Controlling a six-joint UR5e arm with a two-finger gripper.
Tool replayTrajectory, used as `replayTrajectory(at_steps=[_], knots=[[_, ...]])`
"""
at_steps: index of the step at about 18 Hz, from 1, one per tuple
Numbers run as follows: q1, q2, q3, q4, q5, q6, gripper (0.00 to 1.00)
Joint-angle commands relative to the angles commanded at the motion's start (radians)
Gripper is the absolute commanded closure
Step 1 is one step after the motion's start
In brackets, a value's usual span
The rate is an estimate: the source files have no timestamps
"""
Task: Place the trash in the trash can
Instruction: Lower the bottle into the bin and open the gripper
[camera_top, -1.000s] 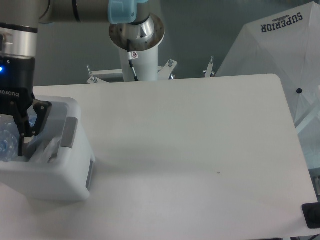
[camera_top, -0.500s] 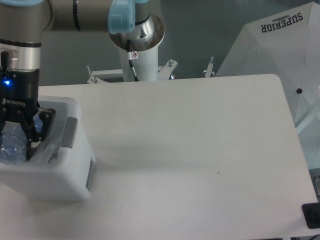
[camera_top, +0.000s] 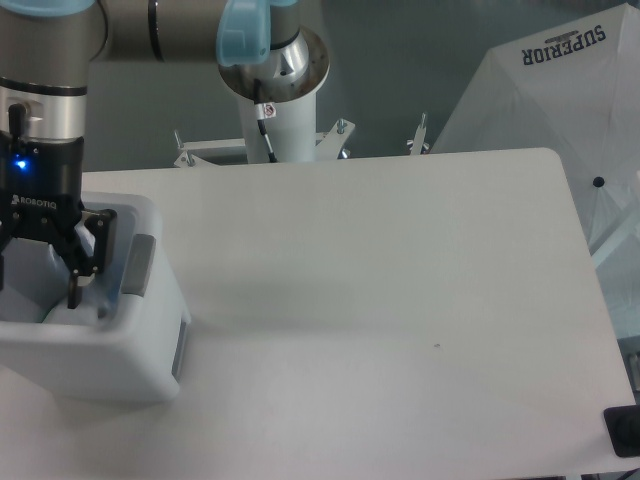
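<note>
The trash can, a white boxy bin with a grey panel on its side, stands at the table's left edge. My gripper hangs inside the bin's opening, open, with nothing between its fingers. One black finger shows near the bin's right inner wall; the other is cut off by the left frame edge. A pale crinkled bit of the clear plastic bag shows beside that finger, inside the bin. The bottle is out of view.
The robot's white base column stands behind the table's far edge. A white fabric panel marked SUPERIOR leans at the right. A small black object sits off the table's front right corner.
The gripper held the clear bottle over the bin, then shifted right and spread its fingers. The bottle is gone from between them.
</note>
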Motion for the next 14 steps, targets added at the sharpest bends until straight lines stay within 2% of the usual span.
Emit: replayTrajectory(at_steps=[2, 4, 8, 14], knots=[[0.005, 0.000, 0.000, 0.000, 0.026, 0.000, 0.00], [0.069, 0.012, -0.002, 0.002, 0.032, 0.015, 0.00], [0.156, 0.006, 0.057, -0.002, 0.037, 0.046, 0.00], [0.276, 0.006, 0.046, -0.009, 0.038, 0.230, 0.00]])
